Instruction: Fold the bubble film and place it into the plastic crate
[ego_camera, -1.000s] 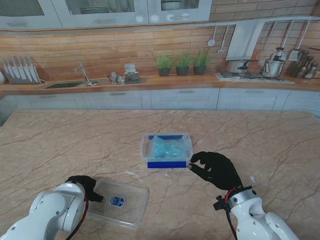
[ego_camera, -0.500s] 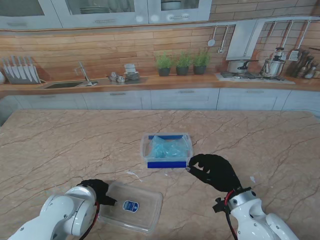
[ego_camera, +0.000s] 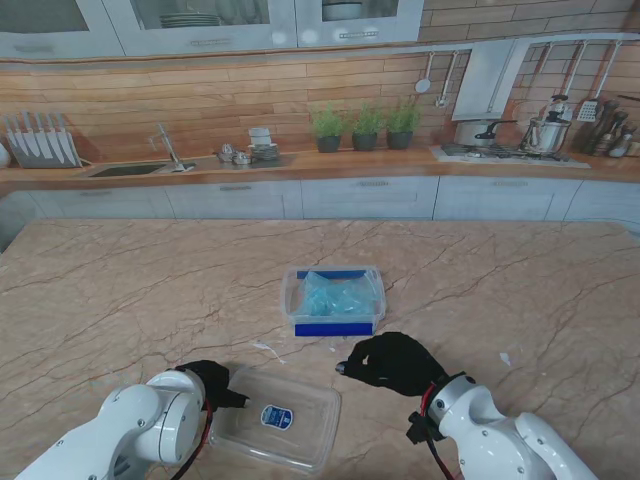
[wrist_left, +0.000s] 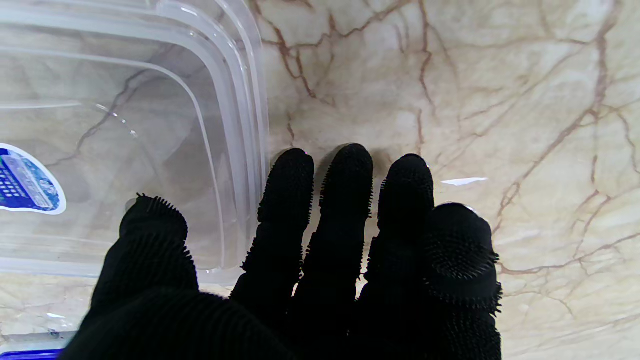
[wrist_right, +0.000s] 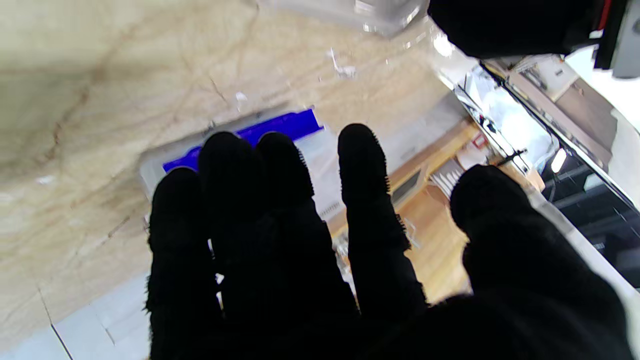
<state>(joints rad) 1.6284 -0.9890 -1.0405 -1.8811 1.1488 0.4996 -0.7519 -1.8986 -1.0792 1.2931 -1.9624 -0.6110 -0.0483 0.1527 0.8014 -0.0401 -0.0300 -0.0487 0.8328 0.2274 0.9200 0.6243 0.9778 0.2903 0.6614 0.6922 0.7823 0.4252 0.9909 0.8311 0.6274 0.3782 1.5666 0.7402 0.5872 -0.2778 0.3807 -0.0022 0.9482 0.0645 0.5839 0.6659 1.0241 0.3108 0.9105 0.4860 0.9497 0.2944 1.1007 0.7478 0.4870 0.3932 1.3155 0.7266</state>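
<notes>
The crate (ego_camera: 334, 301), clear with blue clips, is set near the middle of the table (ego_camera: 120, 290), and the blue film (ego_camera: 337, 294) is seen bunched inside it. In the right wrist view the crate (wrist_right: 280, 135) is partly hidden behind the fingers.

A clear lid (ego_camera: 277, 419) with a blue label is laid flat close to the near edge of the table, left of centre. In the left wrist view the lid (wrist_left: 150, 110) is seen with the marble showing through it.

The left hand (ego_camera: 213, 384) is placed at the lid's left end. In its wrist view the left hand (wrist_left: 310, 260) is held flat, the thumb (wrist_left: 152, 235) over the lid's rim and the other fingers (wrist_left: 350, 185) on the marble just beside the rim. Whether the rim is pinched cannot be told.

The right hand (ego_camera: 388, 362) is held nearer to the near edge than the crate, just right of the lid's far corner, touching neither. In its wrist view the right hand (wrist_right: 310, 250) is seen spread, with nothing held in it.
</notes>
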